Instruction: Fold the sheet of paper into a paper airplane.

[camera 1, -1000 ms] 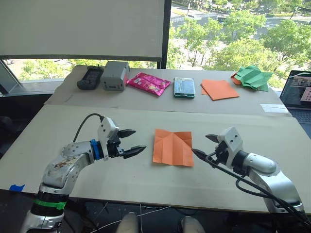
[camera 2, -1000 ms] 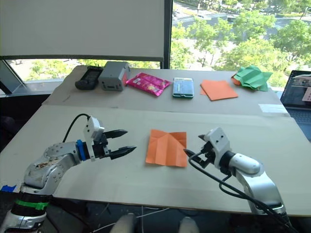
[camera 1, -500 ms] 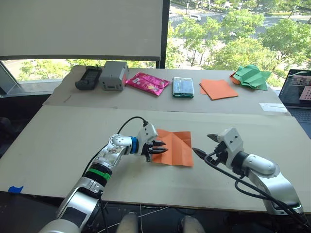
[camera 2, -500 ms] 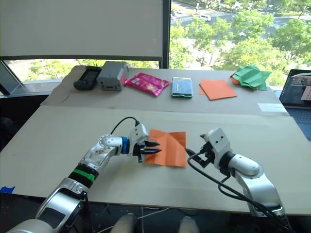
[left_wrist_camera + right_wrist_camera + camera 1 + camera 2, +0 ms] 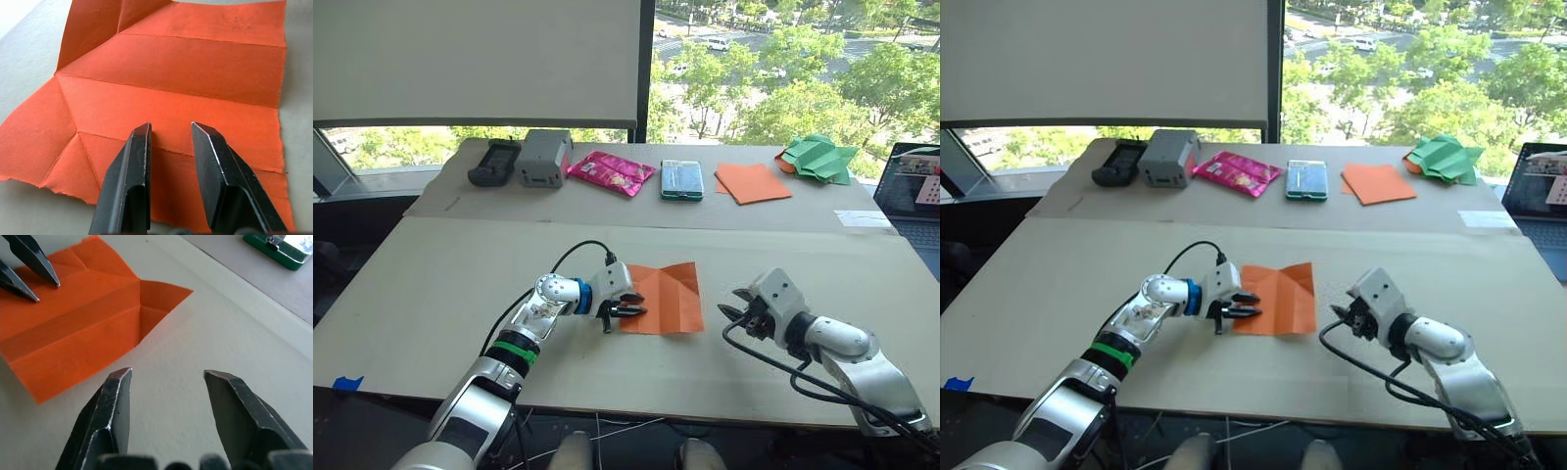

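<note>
Early fold stage: creased sheet of paper [image 5: 663, 297] lies flat mid-counter [image 5: 431, 284], one far corner turned up. Left end effector [image 5: 628, 309] poised over sheet's left edge, fingers parted, gripping nothing. Right end effector [image 5: 735, 309] open just beside right edge, clear of paper. Next move likely calls for pinning one edge, lifting another along crease. Behind: spare orange sheets [image 5: 754, 180], green crumpled paper [image 5: 819, 157], pink packet [image 5: 612, 169], window onto trees.

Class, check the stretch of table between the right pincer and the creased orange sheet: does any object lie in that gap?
Nothing visible does. Bare table separates the open right pincer from the sheet of paper. The left pincer is at the sheet's opposite edge.
</note>
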Available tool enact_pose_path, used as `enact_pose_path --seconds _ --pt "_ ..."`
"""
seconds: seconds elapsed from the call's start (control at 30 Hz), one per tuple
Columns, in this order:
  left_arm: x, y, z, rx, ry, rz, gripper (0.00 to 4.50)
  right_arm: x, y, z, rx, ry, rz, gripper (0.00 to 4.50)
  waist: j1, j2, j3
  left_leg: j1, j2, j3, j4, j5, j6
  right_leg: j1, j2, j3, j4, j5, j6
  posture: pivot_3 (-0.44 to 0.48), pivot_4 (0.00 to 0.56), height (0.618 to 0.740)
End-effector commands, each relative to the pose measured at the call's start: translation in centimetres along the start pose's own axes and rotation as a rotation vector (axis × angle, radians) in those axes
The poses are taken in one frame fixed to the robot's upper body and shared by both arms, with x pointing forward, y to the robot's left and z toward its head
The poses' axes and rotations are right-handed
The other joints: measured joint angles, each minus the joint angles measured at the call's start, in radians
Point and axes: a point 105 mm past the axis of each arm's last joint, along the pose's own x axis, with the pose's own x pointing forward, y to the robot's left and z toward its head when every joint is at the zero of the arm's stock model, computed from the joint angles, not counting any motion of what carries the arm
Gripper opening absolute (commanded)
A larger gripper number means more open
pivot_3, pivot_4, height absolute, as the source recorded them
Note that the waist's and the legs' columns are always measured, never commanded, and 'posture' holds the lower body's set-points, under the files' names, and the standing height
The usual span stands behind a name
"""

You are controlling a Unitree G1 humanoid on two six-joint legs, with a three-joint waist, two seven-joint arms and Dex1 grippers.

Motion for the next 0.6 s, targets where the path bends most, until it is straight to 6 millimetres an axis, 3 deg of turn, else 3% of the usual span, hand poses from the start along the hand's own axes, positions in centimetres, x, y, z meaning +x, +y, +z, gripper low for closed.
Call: enact_pose_path --seconds 0.03,0.13,0.3,0.6 --pt "0.1 -1.2 -2.5 -0.04 0.088 -0.03 1.33 0.4 0.2 0.4 -0.045 0.01 0.021 0.97 0.0 0.0 0.0 0.0 0.0 0.0 0.0 0.0 0.001 0.0 0.0 0.0 0.0 0.0 0.0 0.0 0.15 0.702" --pt "0.0 -1.2 -2.5 -0.041 0.09 -0.029 1.33 1.2 1.2 -0.3 -0.073 0.042 0.066 0.02 -0.001 0.0 -0.001 0.0 0.0 0.0 0.0 0.001 0.001 0.0 0.0 0.0 0.0 0.0 0.0 0.0 0.15 0.702" --pt "0.0 -1.2 -2.5 -0.045 0.09 -0.026 1.33 2.7 2.6 0.7 -0.054 -0.01 0.104 0.02 -0.001 0.0 -0.004 0.0 0.0 0.0 0.0 0.001 0.001 0.0 0.0 0.0 0.0 0.0 0.0 0.0 0.15 0.702" --pt "-0.3 -1.1 -2.6 -0.045 0.097 -0.027 1.33 4.0 3.2 6.1 0.095 -0.248 0.14 0.02 -0.001 0.003 -0.008 0.001 0.0 0.0 0.0 0.002 0.004 0.0 0.0 0.0 0.001 0.0 0.0 0.0 0.15 0.702"
